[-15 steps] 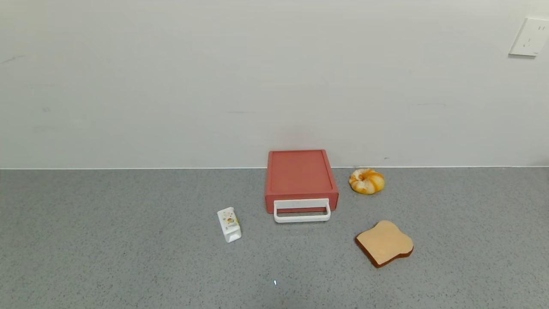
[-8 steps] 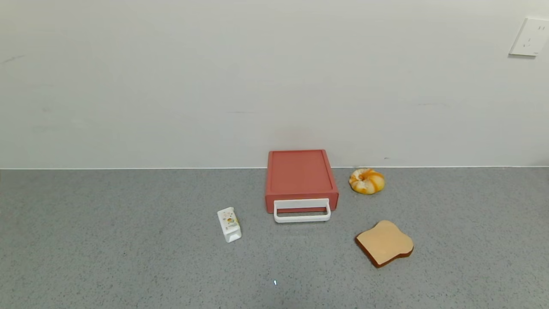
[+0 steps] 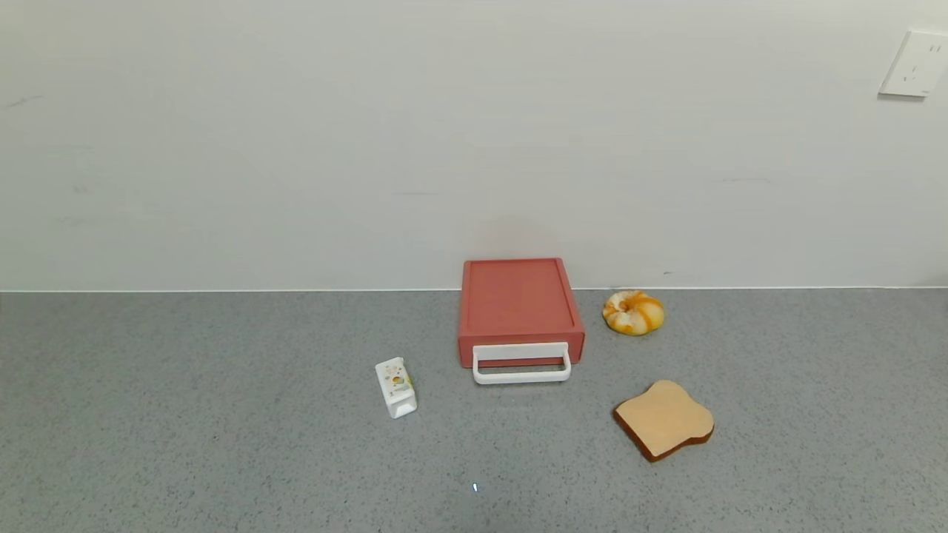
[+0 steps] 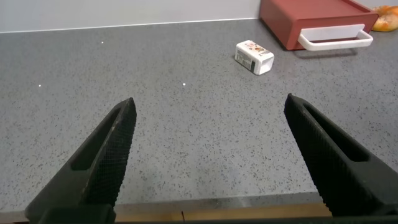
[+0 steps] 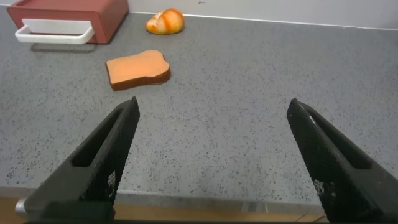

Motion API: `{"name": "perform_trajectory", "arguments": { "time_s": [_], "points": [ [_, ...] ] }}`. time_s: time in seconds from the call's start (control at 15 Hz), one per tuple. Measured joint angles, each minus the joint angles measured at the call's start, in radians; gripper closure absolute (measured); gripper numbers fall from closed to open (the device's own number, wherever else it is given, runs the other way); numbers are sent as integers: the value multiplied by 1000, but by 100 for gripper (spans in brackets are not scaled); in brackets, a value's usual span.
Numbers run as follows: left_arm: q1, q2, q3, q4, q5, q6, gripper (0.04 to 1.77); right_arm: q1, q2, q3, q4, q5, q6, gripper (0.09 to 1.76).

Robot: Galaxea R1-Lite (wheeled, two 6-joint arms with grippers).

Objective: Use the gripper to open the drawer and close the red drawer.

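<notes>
The red drawer [image 3: 520, 309] is seen closed, set at the far middle of the grey tabletop [image 3: 185, 414] against the white wall [image 3: 370, 133], with its white loop handle [image 3: 521, 364] turned toward the robot. Neither arm is shown in the head view. From the drawer, a small white carton [image 3: 396, 387] lies on its side at about 8 o'clock, near but not touching; a swirled bun [image 3: 633, 312] sits just beside the drawer at 3 o'clock, close to the wall; a toast slice [image 3: 664, 419] lies flat at about 4 o'clock, well apart from the handle. A white wall socket [image 3: 915, 64] is seen high at 2 o'clock.

The left tool [image 4: 208, 152] is held well above the near edge of the tabletop, well apart from the drawer [image 4: 314, 18] — its two black fingers [image 4: 106, 152] are spread wide and nothing is held between them. The carton [image 4: 254, 56] and the handle [image 4: 336, 38] are seen far ahead of it.

The right tool [image 5: 211, 155] is likewise held well above the near edge, released — its fingers [image 5: 333, 158] stand wide apart around bare tabletop. Ahead of it the toast slice [image 5: 137, 69], the bun [image 5: 165, 22] and the drawer [image 5: 68, 12] with its handle [image 5: 55, 32] are seen.
</notes>
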Motion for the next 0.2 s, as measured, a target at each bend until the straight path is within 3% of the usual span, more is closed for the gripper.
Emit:
{"name": "perform_trajectory", "arguments": {
  "time_s": [0.2],
  "points": [
    [0,0,0,0,-1,0,9,0,0,0,0,0,0,10]
  ]
}}
